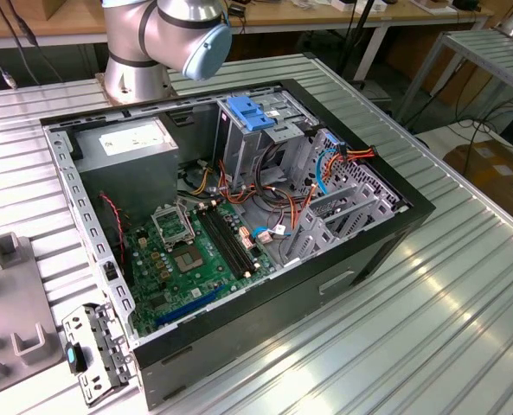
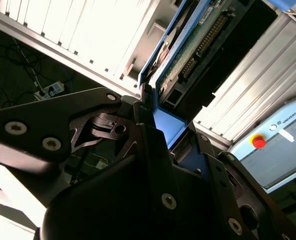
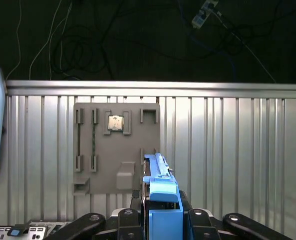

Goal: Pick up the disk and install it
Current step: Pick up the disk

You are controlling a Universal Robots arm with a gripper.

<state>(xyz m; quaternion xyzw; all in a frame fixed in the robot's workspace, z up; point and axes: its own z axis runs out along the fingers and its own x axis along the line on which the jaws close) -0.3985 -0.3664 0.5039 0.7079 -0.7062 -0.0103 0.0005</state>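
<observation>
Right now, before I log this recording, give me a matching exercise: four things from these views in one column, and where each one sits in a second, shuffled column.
Things
1. the disk
2. square chip
3. grey power-supply box
4. red button

Places
A. inside the open computer case
B. on the light-blue pendant
C. gripped by the end effector
D. seated in the grey fixture plate

Pairs: 1-C, 2-D, 3-A, 4-B
</observation>
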